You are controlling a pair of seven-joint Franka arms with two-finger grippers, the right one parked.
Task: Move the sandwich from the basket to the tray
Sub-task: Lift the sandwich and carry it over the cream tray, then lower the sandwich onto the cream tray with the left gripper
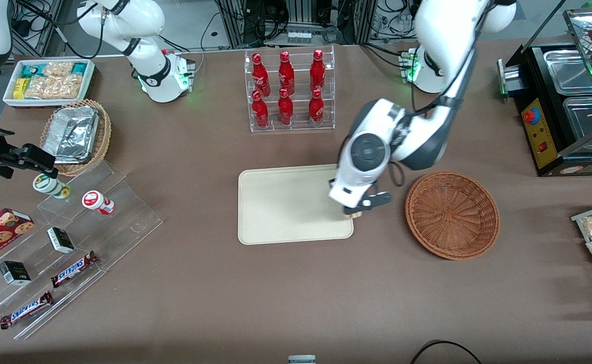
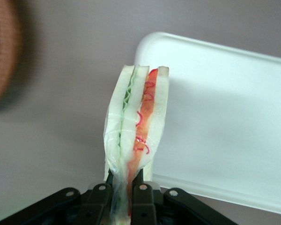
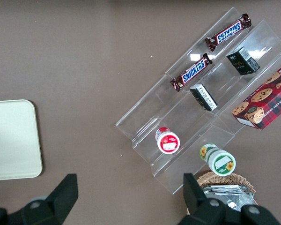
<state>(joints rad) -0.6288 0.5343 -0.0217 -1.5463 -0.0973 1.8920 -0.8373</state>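
Clamped on the sandwich point(image 2: 136, 126), the tool point(image 1: 359, 211) hung over the tray's point(image 1: 275, 222) edge nearest the basket point(image 1: 452, 215), its fingers point(image 2: 143, 192) and the wedge mostly hidden from the front under the arm.

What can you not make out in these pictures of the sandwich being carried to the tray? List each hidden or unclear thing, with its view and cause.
- Front view: the sandwich is almost wholly covered by the gripper and wrist over the tray edge.
- Left wrist view: the basket is a blur, cut by the frame edge.
- No view shows whether the sandwich touches the tray.
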